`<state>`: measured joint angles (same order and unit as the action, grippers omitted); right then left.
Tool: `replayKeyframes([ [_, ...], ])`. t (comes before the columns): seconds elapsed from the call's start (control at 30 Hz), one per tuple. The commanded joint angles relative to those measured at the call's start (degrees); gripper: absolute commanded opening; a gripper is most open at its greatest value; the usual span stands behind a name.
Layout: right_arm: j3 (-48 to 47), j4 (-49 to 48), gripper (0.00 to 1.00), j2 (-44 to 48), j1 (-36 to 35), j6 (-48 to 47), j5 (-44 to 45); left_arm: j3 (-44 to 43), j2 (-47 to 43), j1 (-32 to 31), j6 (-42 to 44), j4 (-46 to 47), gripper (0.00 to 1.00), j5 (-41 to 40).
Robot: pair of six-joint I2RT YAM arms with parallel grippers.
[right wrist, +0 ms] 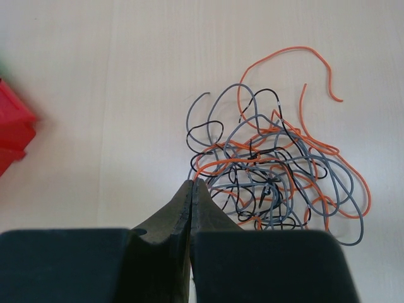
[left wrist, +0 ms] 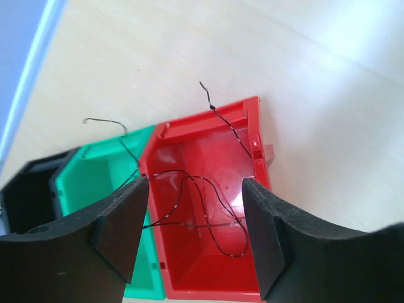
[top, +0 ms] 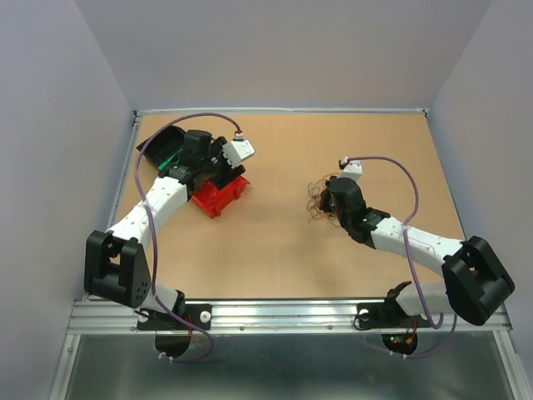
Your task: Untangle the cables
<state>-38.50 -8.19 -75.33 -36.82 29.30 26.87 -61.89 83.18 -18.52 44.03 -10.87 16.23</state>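
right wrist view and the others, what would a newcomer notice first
The wiry tangle of orange, grey and black cables on the table, just beyond the shut right end effector. Then the red bin on the left side, a single dark wire draped in it under the open left end effector.

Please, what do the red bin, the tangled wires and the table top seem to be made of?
Red bin: probably moulded plastic, glossy; light glares on its smooth floor.
Tangled wires: likely plastic-insulated metal, orange, grey and black; they hold springy loops.
Table top: wood or fibreboard, matte, with faint streaks; which one is unclear.
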Motion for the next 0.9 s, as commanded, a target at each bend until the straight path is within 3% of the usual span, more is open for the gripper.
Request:
replayKeyframes([
  [0.0,1.5,-5.35,0.01,4.04,0.08,-2.23,-3.75,-3.85,-3.63,-0.2,-1.58,-5.46,0.73,2.32],
  [0.13,2.11,-5.53,0.01,5.28,0.08,-2.67,-4.64,-5.26,-4.07,-0.2,-3.77,-4.69,0.73,1.53],
  [0.27,1.85,-5.61,0.01,4.67,0.08,-2.76,-4.64,-4.03,-4.16,-0.11,-9.22,2.33,0.74,-9.09],
  [0.67,1.5,-5.88,0.01,2.91,0.08,-2.49,-4.73,-6.75,10.16,-0.02,-11.51,9.82,0.74,-19.3],
  [0.7,1.5,-5.88,0.01,3.08,-0.01,-2.41,-4.64,-6.84,11.38,-0.02,-11.51,9.91,0.72,-19.48],
  [0.87,2.02,-5.88,0.0,3.7,0.08,-2.49,-4.37,-8.6,13.76,1.38,-12.83,10.35,0.39,-21.06],
])
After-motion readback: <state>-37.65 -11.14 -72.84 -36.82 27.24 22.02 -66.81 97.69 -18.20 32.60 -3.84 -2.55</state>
